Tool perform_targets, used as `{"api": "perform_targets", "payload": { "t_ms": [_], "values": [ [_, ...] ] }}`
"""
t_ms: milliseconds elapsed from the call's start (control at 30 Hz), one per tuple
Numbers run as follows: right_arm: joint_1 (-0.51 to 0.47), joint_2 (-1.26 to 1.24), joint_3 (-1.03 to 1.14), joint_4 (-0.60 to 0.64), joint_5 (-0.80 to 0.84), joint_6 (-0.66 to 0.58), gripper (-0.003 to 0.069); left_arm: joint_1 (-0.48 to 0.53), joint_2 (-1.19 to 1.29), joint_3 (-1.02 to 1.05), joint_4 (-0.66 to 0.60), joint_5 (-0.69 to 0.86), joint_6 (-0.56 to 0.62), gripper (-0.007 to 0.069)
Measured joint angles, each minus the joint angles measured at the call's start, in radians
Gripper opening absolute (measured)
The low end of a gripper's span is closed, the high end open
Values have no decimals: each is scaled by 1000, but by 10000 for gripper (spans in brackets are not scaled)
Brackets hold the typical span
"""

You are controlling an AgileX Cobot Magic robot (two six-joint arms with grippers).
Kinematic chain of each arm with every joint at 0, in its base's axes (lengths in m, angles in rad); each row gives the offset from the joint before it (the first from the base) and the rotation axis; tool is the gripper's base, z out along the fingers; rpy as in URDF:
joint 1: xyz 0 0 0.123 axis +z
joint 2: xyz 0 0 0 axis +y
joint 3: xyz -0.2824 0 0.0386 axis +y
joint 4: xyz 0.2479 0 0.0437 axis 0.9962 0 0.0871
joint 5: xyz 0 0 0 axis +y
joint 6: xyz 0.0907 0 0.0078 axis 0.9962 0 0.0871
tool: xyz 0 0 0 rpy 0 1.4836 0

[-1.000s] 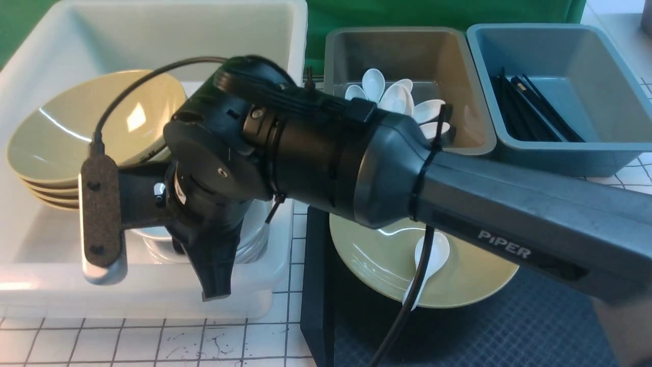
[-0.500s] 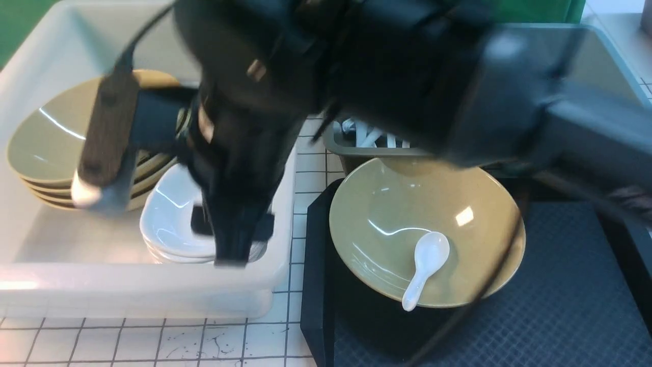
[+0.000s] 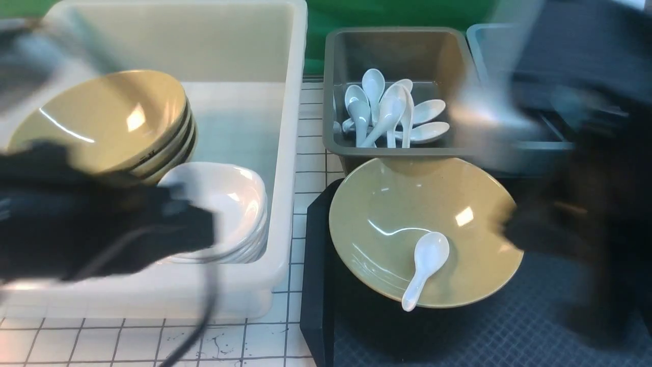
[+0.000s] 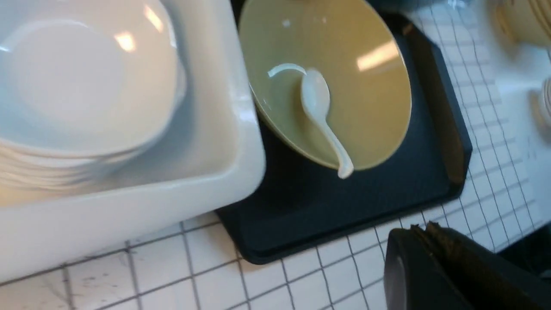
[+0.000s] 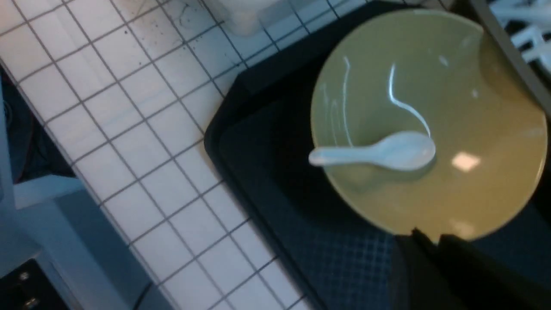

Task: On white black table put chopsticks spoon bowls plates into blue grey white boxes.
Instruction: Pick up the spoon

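Right wrist view: right hand [image 5: 432,242] closed beside bowl [image 5: 430,86] rim; left hand [image 4: 424,229] closed above table [image 4: 335,275].

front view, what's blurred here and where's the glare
Front view: both arms motion-smeared, left arm before the white tub, right arm at right; bowl with the spoon sharp, small glints. Left wrist view: slightly soft, lamp reflections on the plates. Right wrist view: soft throughout.

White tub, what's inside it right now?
A stack of yellow bowls and a stack of white plates. The blurred left arm covers the near-left corner of the tub.
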Motion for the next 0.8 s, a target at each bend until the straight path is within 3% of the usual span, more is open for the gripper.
{"api": "perform_targets", "payload": {
  "t_ms": [133, 367, 667, 800],
  "values": [
    [0, -226, 147, -8, 0, 121, 74, -123, 213, -68, -2, -16, 8, 0],
    [0, -510, 310, -11, 0, 218, 74, -365, 567, -295, 147, -12, -130, 0],
    [0, -745, 358, -3, 1, 269, 74, -393, 856, -546, 249, 62, -153, 5],
    [0, -736, 359, 3, 1, 258, 74, -389, 908, -573, 289, 67, -148, 97]
  ]
}}
